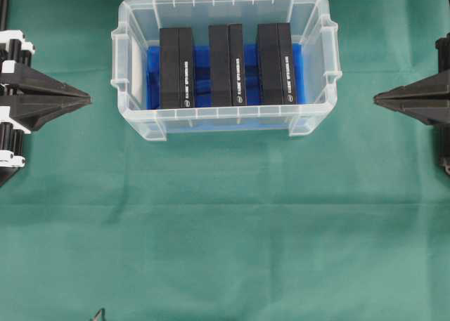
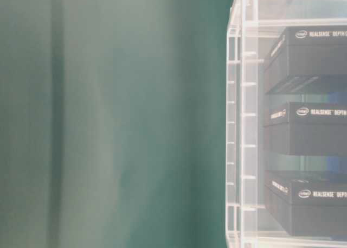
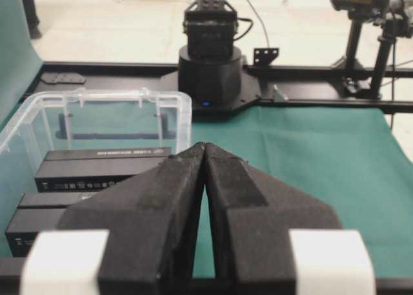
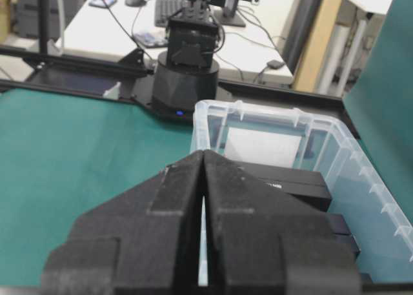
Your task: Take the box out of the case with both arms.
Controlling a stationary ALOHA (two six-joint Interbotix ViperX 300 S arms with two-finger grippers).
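Green cloth (image 1: pixel 225 230), matte and faintly creased, covers the whole table. On its far half sits the clear, translucent plastic case (image 1: pixel 133 89), a rectangular tub with a ribbed moulded rim and a glossy blue sheet (image 1: pixel 200 89) on its floor. Inside stand three matte black cardboard boxes (image 1: pixel 226 64) in a row, apart, white lettering on their edges. The black wedge-shaped left gripper (image 1: pixel 84 97) and right gripper (image 1: pixel 377 98) rest outside the case on either side, fingers pressed together, holding nothing.
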